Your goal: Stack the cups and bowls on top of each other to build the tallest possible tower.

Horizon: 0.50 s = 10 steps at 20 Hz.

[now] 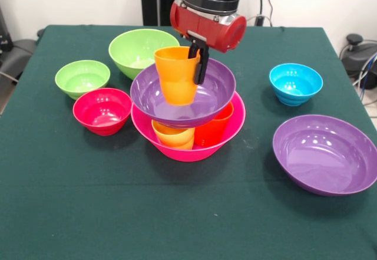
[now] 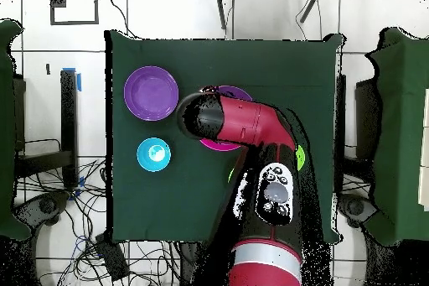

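Observation:
The tower stands mid-table. Its base is the hot-pink bowl (image 1: pixel 187 147), with a yellow-orange cup (image 1: pixel 172 136) and a red-orange cup (image 1: pixel 213 127) standing in it. A purple bowl (image 1: pixel 212 98) rests on those cups, slightly tilted. My gripper (image 1: pixel 197 65) is shut on the right rim of an orange cup (image 1: pixel 175 74), holding it upright with its bottom inside the purple bowl. I cannot tell whether the cup touches the bowl. The green cup is hidden. In the overhead view my arm (image 2: pixel 243 123) covers the tower, and only the purple and hot-pink rims show.
A second purple bowl (image 1: pixel 326 154) (image 2: pixel 151 92) and the blue bowl (image 1: pixel 296 83) (image 2: pixel 153 154) lie to the tower's right in the front view. To its left are the red bowl (image 1: pixel 102 109), the small light-green bowl (image 1: pixel 82 77) and the medium light-green bowl (image 1: pixel 138 50).

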Motion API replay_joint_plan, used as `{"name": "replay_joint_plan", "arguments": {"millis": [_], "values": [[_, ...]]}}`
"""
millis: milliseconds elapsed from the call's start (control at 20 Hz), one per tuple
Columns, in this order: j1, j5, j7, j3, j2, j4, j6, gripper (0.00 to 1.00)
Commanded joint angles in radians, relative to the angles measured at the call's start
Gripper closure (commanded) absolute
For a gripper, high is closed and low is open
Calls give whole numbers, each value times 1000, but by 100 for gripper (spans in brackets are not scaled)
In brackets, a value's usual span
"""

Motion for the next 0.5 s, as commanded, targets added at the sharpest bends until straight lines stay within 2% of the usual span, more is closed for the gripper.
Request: {"name": "replay_joint_plan", "arguments": {"millis": [50,500], "values": [[-8,-46,-25,85,45,-24,56,100],[-19,-47,-33,93,28,19,51,100]]}}
